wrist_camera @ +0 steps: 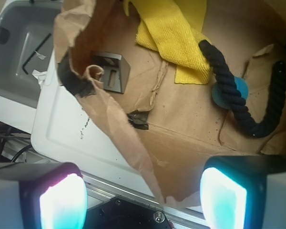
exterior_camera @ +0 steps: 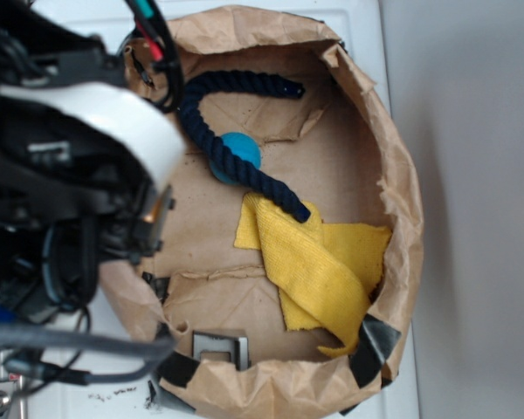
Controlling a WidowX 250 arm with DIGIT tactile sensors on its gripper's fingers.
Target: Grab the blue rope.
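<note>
The gripper hangs at the near paper rim, fingers spread wide and empty; nothing is grasped yet. Farther in, the blue rope lies curved, draped over a small ball, one end touching the yellow cloth

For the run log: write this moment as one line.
gripper: open, empty | blue rope: ungrasped, lying over ball, end on yellow cloth | stage: approach

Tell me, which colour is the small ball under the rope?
Light blue ball, shown best in the exterior view, under the dark navy rope.
</note>
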